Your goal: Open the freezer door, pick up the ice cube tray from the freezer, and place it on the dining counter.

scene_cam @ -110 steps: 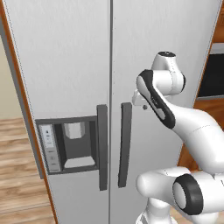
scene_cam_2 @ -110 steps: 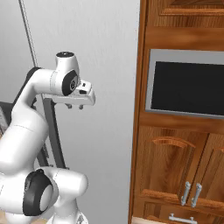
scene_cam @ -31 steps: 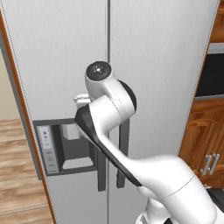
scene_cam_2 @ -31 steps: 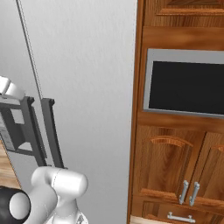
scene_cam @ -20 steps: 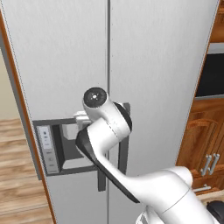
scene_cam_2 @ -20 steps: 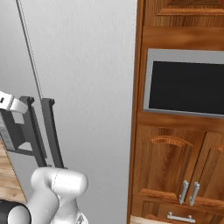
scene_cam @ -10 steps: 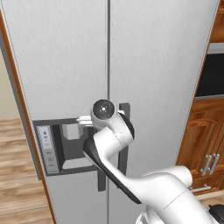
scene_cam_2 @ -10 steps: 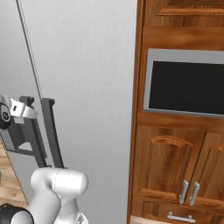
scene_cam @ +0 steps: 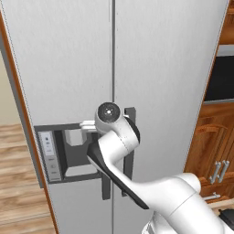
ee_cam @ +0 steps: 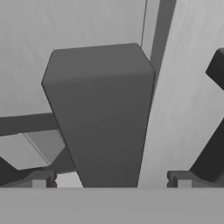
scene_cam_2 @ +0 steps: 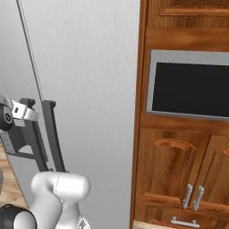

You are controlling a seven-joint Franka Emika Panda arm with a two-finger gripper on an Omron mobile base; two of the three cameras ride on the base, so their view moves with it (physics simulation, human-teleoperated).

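Observation:
The freezer door [scene_cam: 59, 68] is the left silver door with the recessed dispenser [scene_cam: 68, 153], and it stands shut. Its dark grey bar handle [ee_cam: 98, 127] rises close up in the hand view. My gripper [ee_cam: 109, 180] is open around the handle's top end, one fingertip [ee_cam: 39, 179] on each side and apart from it. In the left base view my wrist [scene_cam: 109, 112] covers the top of that handle [scene_cam: 106, 187]. The freezer and the ice cube tray are hidden behind the shut door. The dining counter is out of view.
The wider plain silver door [scene_cam: 169, 68] with its own dark handle [scene_cam: 130, 141] is right beside the freezer handle. To the right stand wooden cabinets [scene_cam_2: 179, 179] with a built-in black oven window [scene_cam_2: 192, 89]. Wooden floor [scene_cam: 23, 183] lies to the left.
The arm has swung from the right across to the freezer handle and come down to its top end. Over the last half second it has hardly moved. The jaws stay open.

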